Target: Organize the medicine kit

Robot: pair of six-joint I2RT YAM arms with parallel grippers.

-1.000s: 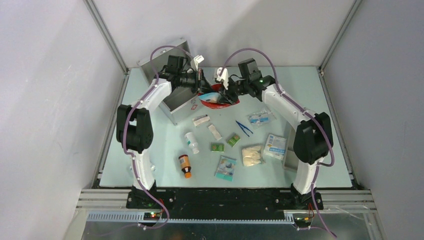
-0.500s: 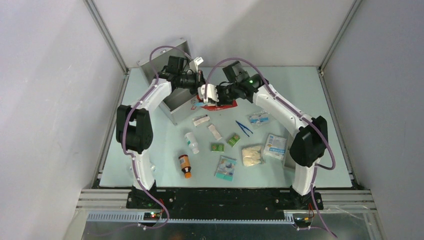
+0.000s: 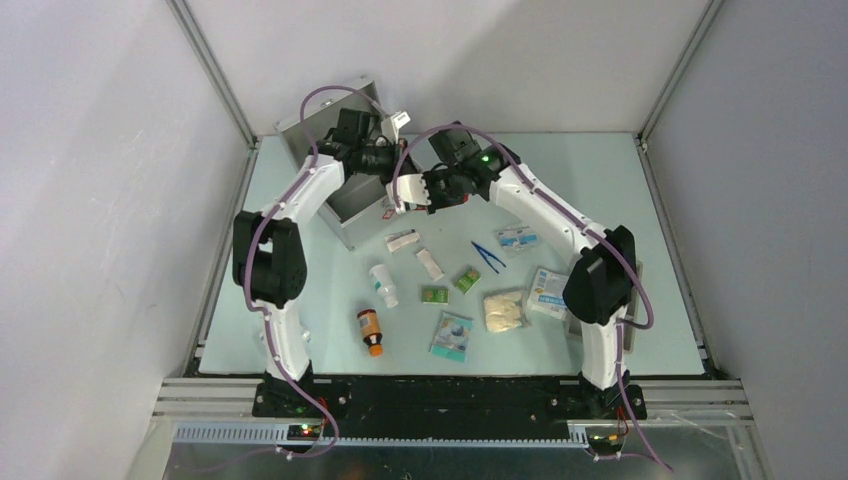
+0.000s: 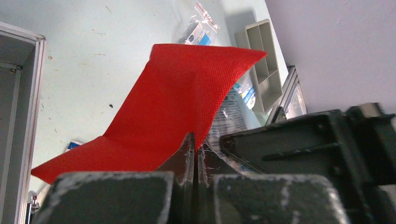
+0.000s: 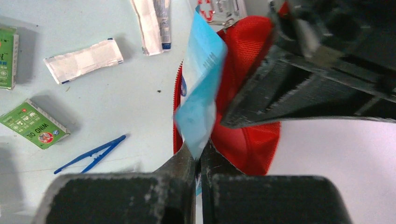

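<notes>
The medicine kit (image 3: 350, 225), a silver case, stands open at the back left with its lid up; its rim (image 4: 23, 93) shows in the left wrist view. Just right of it, my left gripper (image 4: 194, 140) is shut on the edge of a red fabric pouch (image 4: 177, 98), holding it up. My right gripper (image 5: 200, 151) is shut on a light blue packet (image 5: 201, 93) at the mouth of the red pouch (image 5: 247, 135). In the top view both grippers, the left (image 3: 388, 160) and the right (image 3: 410, 190), meet over the pouch and hide most of it.
Loose items lie on the table: bandage strips (image 3: 403, 240), a white bottle (image 3: 383, 285), an orange bottle (image 3: 370, 332), blue tweezers (image 3: 488, 255), green boxes (image 3: 467, 279), gauze (image 3: 503, 310) and packets (image 3: 551, 292). A grey divided tray (image 4: 264, 65) sits on the right.
My right gripper turned at the pouch and closed on the light blue packet. The pouch stayed about where it was. The left gripper kept its grip.
</notes>
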